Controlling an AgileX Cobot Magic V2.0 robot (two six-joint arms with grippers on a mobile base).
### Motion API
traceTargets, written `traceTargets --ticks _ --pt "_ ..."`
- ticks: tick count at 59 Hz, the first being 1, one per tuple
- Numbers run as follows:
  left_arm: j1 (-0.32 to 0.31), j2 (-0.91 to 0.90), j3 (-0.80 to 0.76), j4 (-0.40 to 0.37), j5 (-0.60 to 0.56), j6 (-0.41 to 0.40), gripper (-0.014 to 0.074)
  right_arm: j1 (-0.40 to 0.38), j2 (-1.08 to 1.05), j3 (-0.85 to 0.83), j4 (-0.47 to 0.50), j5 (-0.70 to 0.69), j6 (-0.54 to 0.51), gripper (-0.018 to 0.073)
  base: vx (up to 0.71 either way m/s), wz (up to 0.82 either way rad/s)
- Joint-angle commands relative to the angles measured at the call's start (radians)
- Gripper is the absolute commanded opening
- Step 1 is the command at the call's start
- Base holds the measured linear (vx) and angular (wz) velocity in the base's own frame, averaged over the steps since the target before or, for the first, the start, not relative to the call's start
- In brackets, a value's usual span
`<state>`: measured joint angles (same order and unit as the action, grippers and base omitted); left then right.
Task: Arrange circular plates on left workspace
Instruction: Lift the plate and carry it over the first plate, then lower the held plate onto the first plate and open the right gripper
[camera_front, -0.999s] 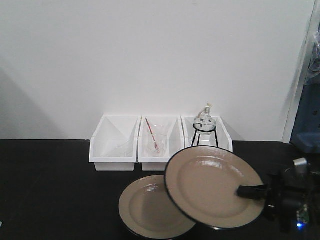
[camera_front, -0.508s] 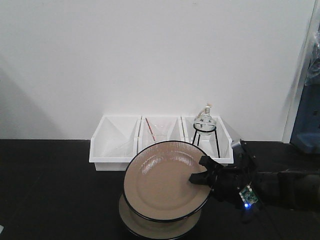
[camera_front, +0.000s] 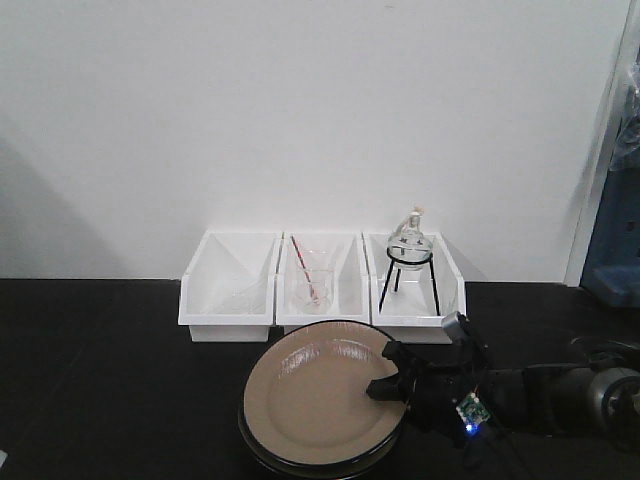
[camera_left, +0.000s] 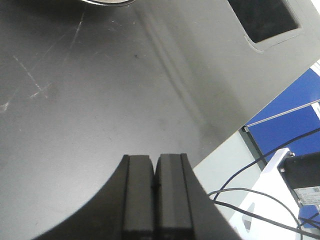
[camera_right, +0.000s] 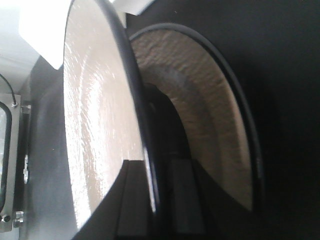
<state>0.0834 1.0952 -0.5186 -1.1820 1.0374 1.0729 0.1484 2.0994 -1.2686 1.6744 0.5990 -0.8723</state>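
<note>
Change: the top plate (camera_front: 315, 395) comes from the right side, where it hung high and tipped a second ago. Now it sits low and almost flat, right over the bottom plate (camera_front: 300, 462).
Meaning: I think the stacking is almost done. What is left is to let go and pull back.
Gap: my right wrist view shows some dark space between the two plates on my side, so I judge the top plate is not all the way down yet.
Right jaws: closed tight on the right edge of the top plate, one finger over it and one under it.
Left jaws: pressed together with nothing between them, above a bare part of the surface (camera_left: 100, 100).
Place: both plates are on the black surface, just in front of the middle bin (camera_front: 318, 290) and near the front edge.
Plates: two, one over the other.
Bins: three white ones in a row by the wall, with the left bin (camera_front: 229, 285) and the right bin (camera_front: 415, 300) on each side of the middle one.
Glass things: one cup (camera_front: 312, 288) with one red stick (camera_front: 301, 258) in it, and one round flask (camera_front: 408, 240) on one black stand (camera_front: 432, 285).
</note>
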Motion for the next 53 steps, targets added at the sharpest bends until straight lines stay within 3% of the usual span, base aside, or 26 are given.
traceTargets --ticks 1,10,19,29,39,53 --pt "-0.003 -0.016 -0.018 -0.063 0.026 -0.003 -0.0001 -0.002 -0.061 -0.039 0.118 0.074 -0.002 0.0018 0.00 0.00" --pt "-0.003 -0.016 -0.018 -0.063 0.026 -0.003 -0.0001 -0.002 -0.059 -0.039 0.111 0.075 -0.051 0.0120 0.00 0.00" --pt "-0.003 -0.016 -0.018 -0.063 0.026 -0.003 -0.0001 -0.002 -0.059 -0.039 0.092 0.074 -0.137 0.0315 0.00 0.00" --pt "-0.003 -0.016 -0.018 -0.062 0.026 -0.003 -0.0001 -0.004 -0.061 -0.039 0.073 0.068 -0.385 0.0487 0.00 0.00" --pt "-0.003 -0.016 -0.018 -0.048 0.026 -0.003 -0.0001 -0.004 -0.062 -0.039 0.081 0.034 -0.581 0.0515 0.00 0.00" --pt "-0.003 -0.016 -0.018 -0.030 0.026 -0.003 -0.0001 -0.004 -0.062 -0.039 0.082 -0.058 -0.689 0.0509 0.00 0.00"
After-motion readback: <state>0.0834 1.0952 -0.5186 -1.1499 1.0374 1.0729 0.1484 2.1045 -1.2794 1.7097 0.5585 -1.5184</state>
